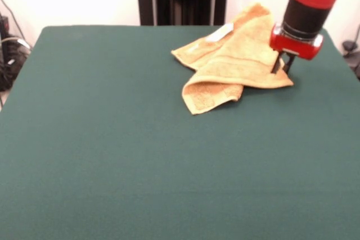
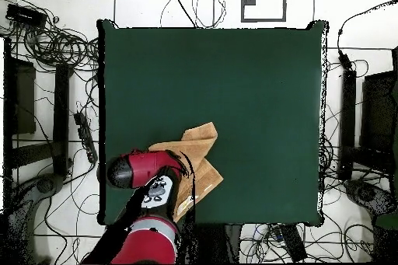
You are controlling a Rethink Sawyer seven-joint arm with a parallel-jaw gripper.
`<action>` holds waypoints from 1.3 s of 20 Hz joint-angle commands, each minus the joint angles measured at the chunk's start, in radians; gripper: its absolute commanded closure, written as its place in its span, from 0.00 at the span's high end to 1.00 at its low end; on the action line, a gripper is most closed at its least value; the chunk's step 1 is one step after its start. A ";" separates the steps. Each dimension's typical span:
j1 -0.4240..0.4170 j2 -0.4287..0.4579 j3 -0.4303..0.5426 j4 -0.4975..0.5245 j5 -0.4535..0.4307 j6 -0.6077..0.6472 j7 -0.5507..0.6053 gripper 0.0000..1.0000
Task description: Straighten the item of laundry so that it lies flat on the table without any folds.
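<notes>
The red and black arm [image 1: 306, 4] is lowered from above, nearly upright, at the towel's edge. The gripper [image 1: 283, 66] is placed at the corner of the orange-tan towel [image 1: 233, 60], with its dark tips touching the cloth; whether they are closed on it cannot be told. The towel is found near the middle of one edge of the green table [image 1: 140, 155], close to the robot's side. It is crumpled, with folded layers, one corner turned under, and a white tag [image 1: 220, 33] shown on top.
</notes>
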 commanded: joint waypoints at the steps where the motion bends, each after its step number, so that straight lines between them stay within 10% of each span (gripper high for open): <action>1: -0.026 0.360 0.026 -0.224 0.062 -0.273 0.169 0.00; 10: -0.048 0.340 0.041 -0.210 0.064 -0.250 0.180 0.00; 26: -0.334 0.139 0.322 -0.290 0.027 0.029 -0.028 0.00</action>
